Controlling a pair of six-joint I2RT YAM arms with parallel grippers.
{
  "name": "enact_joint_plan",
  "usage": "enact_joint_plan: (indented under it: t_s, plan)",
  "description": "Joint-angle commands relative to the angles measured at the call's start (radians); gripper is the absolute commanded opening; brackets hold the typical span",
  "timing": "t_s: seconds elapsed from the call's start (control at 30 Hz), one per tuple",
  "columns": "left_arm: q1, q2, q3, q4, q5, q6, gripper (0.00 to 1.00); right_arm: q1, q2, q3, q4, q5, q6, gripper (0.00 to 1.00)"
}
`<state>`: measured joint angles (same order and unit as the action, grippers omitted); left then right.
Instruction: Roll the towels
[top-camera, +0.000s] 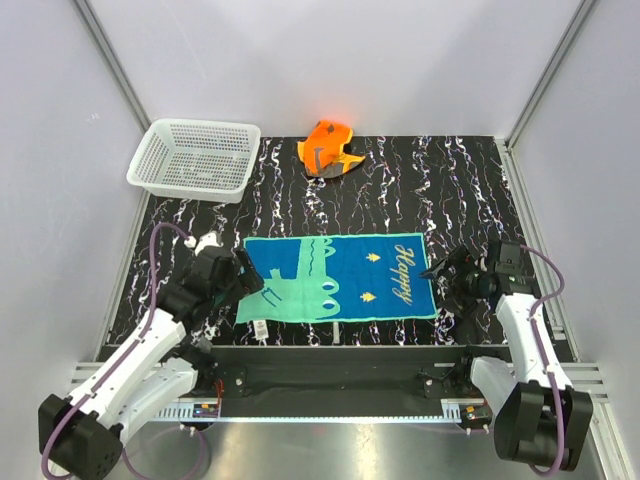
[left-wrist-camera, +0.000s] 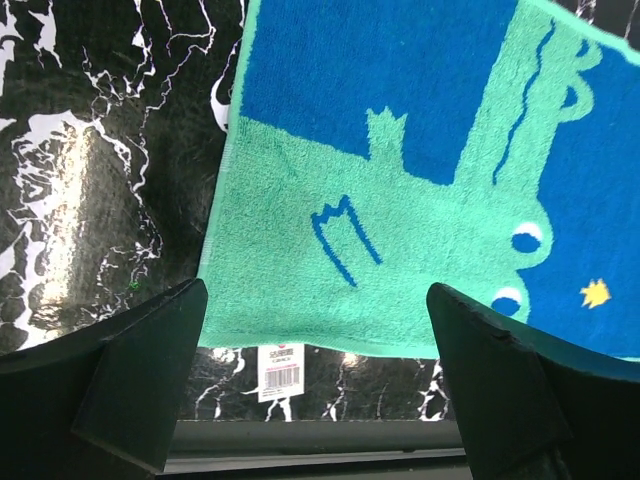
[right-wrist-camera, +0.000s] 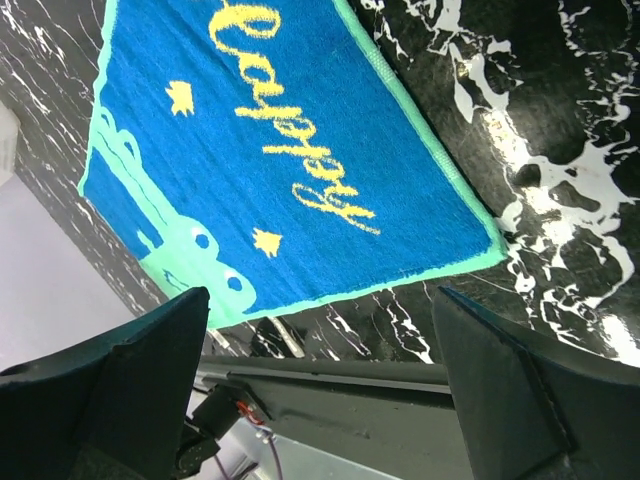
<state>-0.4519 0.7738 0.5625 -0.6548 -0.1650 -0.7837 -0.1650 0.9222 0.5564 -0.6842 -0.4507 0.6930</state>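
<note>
A blue towel (top-camera: 335, 278) with a teal crocodile and yellow "Happy" lettering lies spread flat near the table's front edge. In the left wrist view the towel (left-wrist-camera: 400, 200) shows its left end, and in the right wrist view the towel (right-wrist-camera: 300, 150) shows its right corner. An orange towel (top-camera: 328, 146) with grey marks sits crumpled at the back. My left gripper (top-camera: 245, 280) hovers open at the flat towel's left edge, nothing between the fingers (left-wrist-camera: 150, 360). My right gripper (top-camera: 445, 270) stands open just off the right edge, also empty.
A white mesh basket (top-camera: 195, 158) stands at the back left on the black marbled table (top-camera: 470, 190). A white label tag (left-wrist-camera: 280, 370) sticks out from the flat towel's near edge. Grey walls close in the left, right and back sides.
</note>
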Motion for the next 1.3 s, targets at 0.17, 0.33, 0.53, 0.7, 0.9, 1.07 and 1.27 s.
enact_joint_plan:
  t_s: [0.17, 0.33, 0.53, 0.7, 0.9, 1.07, 1.27]
  plan:
    - [0.009, -0.116, -0.045, 0.038, -0.031, -0.162, 0.99, -0.004, -0.127, 0.005, -0.064, 0.084, 0.017, 1.0]
    - [0.019, -0.261, -0.098, -0.081, -0.03, -0.284, 0.99, -0.004, -0.135, 0.042, -0.086, 0.096, 0.024, 1.0]
    - [0.013, -0.173, -0.119, -0.154, -0.034, -0.356, 0.96, -0.002, -0.063, 0.066, -0.061, 0.092, -0.018, 1.0]
    - [0.013, -0.005, -0.121, -0.14, -0.045, -0.348, 0.96, -0.002, 0.016, 0.114, -0.041, 0.08, -0.052, 1.0]
    - [0.013, 0.022, -0.17, -0.086, -0.047, -0.35, 0.92, -0.004, 0.09, 0.157, -0.014, 0.081, -0.082, 1.0]
    - [0.009, 0.08, -0.185, -0.019, -0.03, -0.332, 0.77, -0.004, 0.142, 0.162, 0.014, 0.095, -0.089, 1.0]
    - [0.009, 0.14, -0.15, 0.023, -0.025, -0.281, 0.52, -0.004, 0.165, 0.146, 0.038, 0.105, -0.073, 1.0]
